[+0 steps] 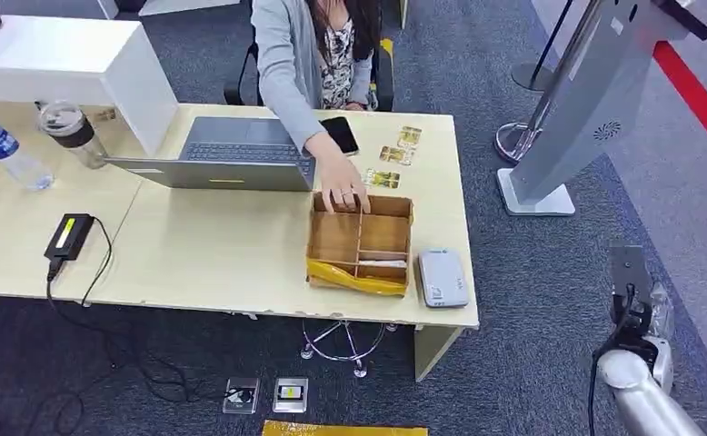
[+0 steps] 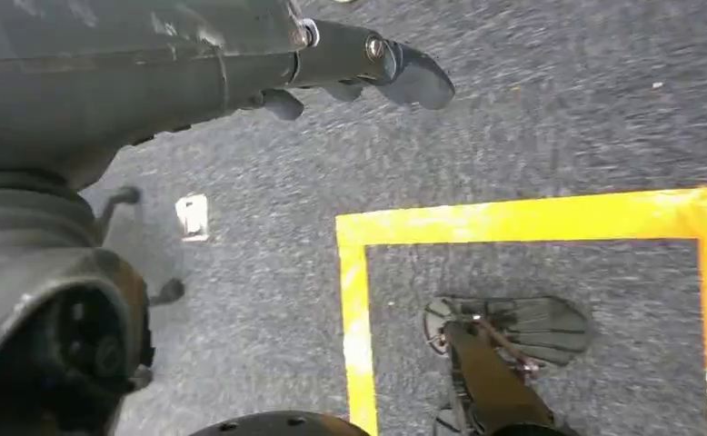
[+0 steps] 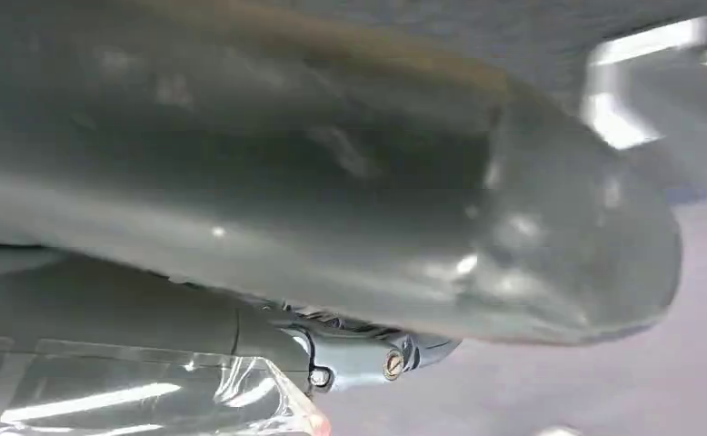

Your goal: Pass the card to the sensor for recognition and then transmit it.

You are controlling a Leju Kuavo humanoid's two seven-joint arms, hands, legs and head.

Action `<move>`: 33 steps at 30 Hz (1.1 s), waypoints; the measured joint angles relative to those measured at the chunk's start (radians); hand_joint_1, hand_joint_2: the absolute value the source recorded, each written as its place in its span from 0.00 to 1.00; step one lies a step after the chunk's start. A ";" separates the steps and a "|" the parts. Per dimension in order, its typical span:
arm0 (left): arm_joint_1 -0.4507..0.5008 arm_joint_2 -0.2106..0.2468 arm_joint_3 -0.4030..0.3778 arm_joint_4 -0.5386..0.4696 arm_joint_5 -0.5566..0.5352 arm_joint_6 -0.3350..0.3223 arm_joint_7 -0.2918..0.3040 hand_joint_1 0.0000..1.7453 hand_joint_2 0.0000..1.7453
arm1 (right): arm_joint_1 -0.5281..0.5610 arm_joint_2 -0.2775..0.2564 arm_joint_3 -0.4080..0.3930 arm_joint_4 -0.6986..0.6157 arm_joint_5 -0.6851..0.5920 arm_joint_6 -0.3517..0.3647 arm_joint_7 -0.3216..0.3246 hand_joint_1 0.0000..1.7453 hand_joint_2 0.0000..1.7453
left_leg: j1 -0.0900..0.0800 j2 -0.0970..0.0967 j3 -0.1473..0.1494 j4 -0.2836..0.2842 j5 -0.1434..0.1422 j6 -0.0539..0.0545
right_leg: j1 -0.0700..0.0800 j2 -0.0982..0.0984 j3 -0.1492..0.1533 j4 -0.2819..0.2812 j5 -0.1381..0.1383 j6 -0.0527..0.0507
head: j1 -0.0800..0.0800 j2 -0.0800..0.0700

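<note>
Cardboard box (image 1: 361, 242) sits near the table's right end, a person's hand (image 1: 341, 186) at its far rim, cards (image 1: 395, 154) beyond it. Our right hand (image 3: 404, 263) (state unclear) should clear the table edge before reaching; left hand (image 2: 368, 68) hangs empty.

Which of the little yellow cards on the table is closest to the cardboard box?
The small yellowish card lying just behind the divided brown cardboard box, beside the person's hand. The other two cards lie farther back, to the right of the black phone.
</note>
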State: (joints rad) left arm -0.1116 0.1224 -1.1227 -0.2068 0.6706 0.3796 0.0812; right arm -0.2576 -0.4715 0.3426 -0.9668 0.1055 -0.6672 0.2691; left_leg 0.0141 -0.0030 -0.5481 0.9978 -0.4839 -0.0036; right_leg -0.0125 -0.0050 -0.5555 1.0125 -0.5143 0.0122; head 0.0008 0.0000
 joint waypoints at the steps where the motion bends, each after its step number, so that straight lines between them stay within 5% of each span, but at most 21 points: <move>1: 0.001 0.001 0.000 0.000 0.001 -0.003 0.004 0.00 0.00 | 0.018 0.002 0.000 0.027 -0.028 0.000 -0.020 0.00 0.00 | 0.000 0.000 -0.001 0.000 0.000 0.000 | 0.000 0.000 0.000 0.000 0.000 0.000 | 0.000 0.000; 6: 0.000 0.010 0.002 -0.001 0.011 -0.002 0.013 0.00 0.00 | 0.076 0.033 0.007 0.198 -0.181 0.031 -0.103 0.00 0.00 | 0.000 0.000 -0.001 0.000 0.000 0.000 | 0.000 0.000 -0.001 0.000 0.000 0.000 | -0.001 0.000; 14: 0.000 0.012 0.013 -0.002 0.025 0.009 0.014 0.00 0.00 | 0.140 0.115 0.034 0.408 -0.274 0.121 -0.078 0.00 0.00 | 0.000 0.001 -0.001 -0.001 0.000 0.000 | 0.000 0.001 -0.001 0.000 0.000 0.000 | -0.001 0.000; 20: 0.000 0.015 0.017 -0.007 0.028 0.006 0.014 0.00 0.00 | 0.169 0.172 0.079 0.513 -0.291 0.274 -0.017 0.00 0.00 | 0.000 0.001 -0.001 -0.001 0.000 0.000 | 0.000 0.001 -0.001 0.000 0.000 0.000 | 0.000 0.000; 24: 0.000 0.018 0.018 -0.007 0.033 0.002 0.017 0.00 0.00 | 0.177 0.183 0.131 0.557 -0.264 0.299 0.040 0.00 0.00 | 0.000 0.001 0.000 -0.001 0.000 0.000 | 0.000 0.002 -0.001 0.000 0.000 0.000 | 0.000 0.000; 33: 0.000 0.021 0.017 -0.007 0.037 -0.006 0.018 0.00 0.00 | 0.194 0.202 0.198 0.622 -0.310 0.320 0.059 0.00 0.00 | 0.000 0.001 0.000 -0.001 0.000 0.000 | 0.000 0.002 -0.001 0.000 0.000 0.000 | 0.000 0.000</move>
State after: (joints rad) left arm -0.1115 0.1438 -1.1055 -0.2140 0.7080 0.3738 0.0992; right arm -0.0637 -0.2693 0.5406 -0.3452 -0.2049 -0.3467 0.3277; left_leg 0.0141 -0.0016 -0.5481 0.9971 -0.4840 -0.0038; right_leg -0.0124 -0.0028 -0.5562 1.0126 -0.5146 0.0119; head 0.0004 0.0000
